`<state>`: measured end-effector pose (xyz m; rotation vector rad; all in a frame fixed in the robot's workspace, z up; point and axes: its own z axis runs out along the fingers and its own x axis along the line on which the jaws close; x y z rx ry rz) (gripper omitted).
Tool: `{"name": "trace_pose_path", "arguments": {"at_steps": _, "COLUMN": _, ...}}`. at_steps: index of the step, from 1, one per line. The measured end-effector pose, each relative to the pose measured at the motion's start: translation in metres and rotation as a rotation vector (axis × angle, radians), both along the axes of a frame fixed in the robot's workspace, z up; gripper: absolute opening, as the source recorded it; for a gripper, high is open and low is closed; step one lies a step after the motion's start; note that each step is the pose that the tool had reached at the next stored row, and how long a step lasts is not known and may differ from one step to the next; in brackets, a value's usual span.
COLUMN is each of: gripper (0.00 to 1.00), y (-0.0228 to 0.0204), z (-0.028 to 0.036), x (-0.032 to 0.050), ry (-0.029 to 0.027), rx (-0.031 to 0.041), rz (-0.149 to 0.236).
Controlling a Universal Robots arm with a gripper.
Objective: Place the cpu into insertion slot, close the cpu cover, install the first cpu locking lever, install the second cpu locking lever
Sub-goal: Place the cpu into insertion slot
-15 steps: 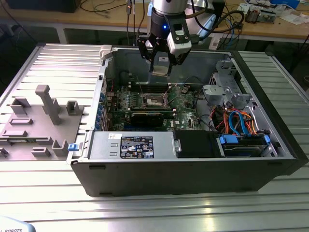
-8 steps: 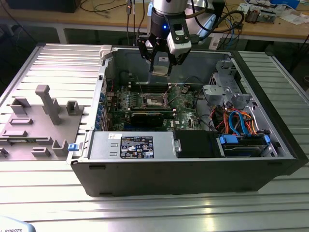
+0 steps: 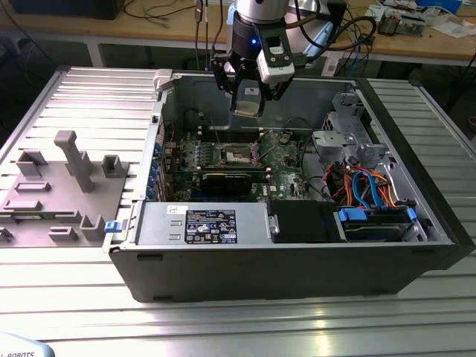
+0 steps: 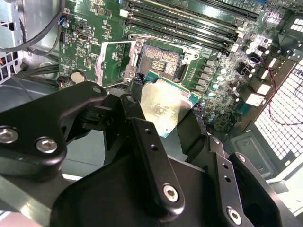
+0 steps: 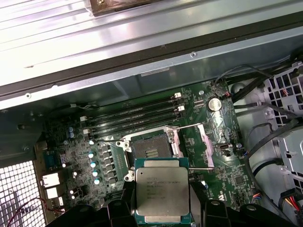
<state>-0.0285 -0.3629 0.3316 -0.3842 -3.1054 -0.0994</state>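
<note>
Hangs upright over the open computer case, pointing the gripper straight down. Clenches the cpu by two opposite edges, silvery face toward the wrist, level. Holds it in the air above the green motherboard, not yet in the insertion slot. Leaves the slot's dark centre bare, with the cpu cover swung open beside it.

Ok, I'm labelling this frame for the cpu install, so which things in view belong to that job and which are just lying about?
Job: gripper, shut on the cpu; insertion slot, uncovered; cpu cover, open beside it.

Just there: grey power-supply box, blue cables, coin battery, memory slots, grey fixture blocks outside the case.
</note>
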Motion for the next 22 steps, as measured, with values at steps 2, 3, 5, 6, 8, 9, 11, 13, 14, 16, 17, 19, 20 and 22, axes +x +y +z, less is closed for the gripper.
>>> {"name": "trace_pose_path", "arguments": {"at_steps": 2, "gripper": 0.54, "y": 0.0, "z": 0.0, "x": 0.0, "ry": 0.0, "rx": 0.0, "rz": -0.001}}
{"name": "trace_pose_path", "arguments": {"at_steps": 3, "gripper": 0.54, "y": 0.0, "z": 0.0, "x": 0.0, "ry": 0.0, "rx": 0.0, "rz": -0.002}}
{"name": "trace_pose_path", "arguments": {"at_steps": 5, "gripper": 0.54, "y": 0.0, "z": 0.0, "x": 0.0, "ry": 0.0, "rx": 0.0, "rz": -0.003}}
{"name": "trace_pose_path", "arguments": {"at_steps": 6, "gripper": 0.54, "y": 0.0, "z": 0.0, "x": 0.0, "ry": 0.0, "rx": 0.0, "rz": -0.003}}
{"name": "trace_pose_path", "arguments": {"at_steps": 8, "gripper": 0.54, "y": 0.0, "z": 0.0, "x": 0.0, "ry": 0.0, "rx": 0.0, "rz": -0.004}}
{"name": "trace_pose_path", "arguments": {"at_steps": 9, "gripper": 0.54, "y": 0.0, "z": 0.0, "x": 0.0, "ry": 0.0, "rx": 0.0, "rz": -0.005}}
{"name": "trace_pose_path", "arguments": {"at_steps": 11, "gripper": 0.54, "y": 0.0, "z": 0.0, "x": 0.0, "ry": 0.0, "rx": 0.0, "rz": -0.006}}
{"name": "trace_pose_path", "arguments": {"at_steps": 13, "gripper": 0.54, "y": 0.0, "z": 0.0, "x": 0.0, "ry": 0.0, "rx": 0.0, "rz": -0.007}}
{"name": "trace_pose_path", "arguments": {"at_steps": 14, "gripper": 0.54, "y": 0.0, "z": 0.0, "x": 0.0, "ry": 0.0, "rx": 0.0, "rz": -0.008}}
{"name": "trace_pose_path", "arguments": {"at_steps": 16, "gripper": 0.54, "y": 0.0, "z": 0.0, "x": 0.0, "ry": 0.0, "rx": 0.0, "rz": -0.009}}
{"name": "trace_pose_path", "arguments": {"at_steps": 17, "gripper": 0.54, "y": 0.0, "z": 0.0, "x": 0.0, "ry": 0.0, "rx": 0.0, "rz": -0.009}}
{"name": "trace_pose_path", "arguments": {"at_steps": 19, "gripper": 0.54, "y": 0.0, "z": 0.0, "x": 0.0, "ry": 0.0001, "rx": 0.0001, "rz": -0.011}}
{"name": "trace_pose_path", "arguments": {"at_steps": 20, "gripper": 0.54, "y": 0.0, "z": 0.0, "x": 0.0, "ry": 0.0, "rx": 0.0, "rz": -0.012}}
{"name": "trace_pose_path", "arguments": {"at_steps": 22, "gripper": 0.54, "y": 0.0, "z": 0.0, "x": 0.0, "ry": 0.0, "rx": 0.0, "rz": -0.013}}
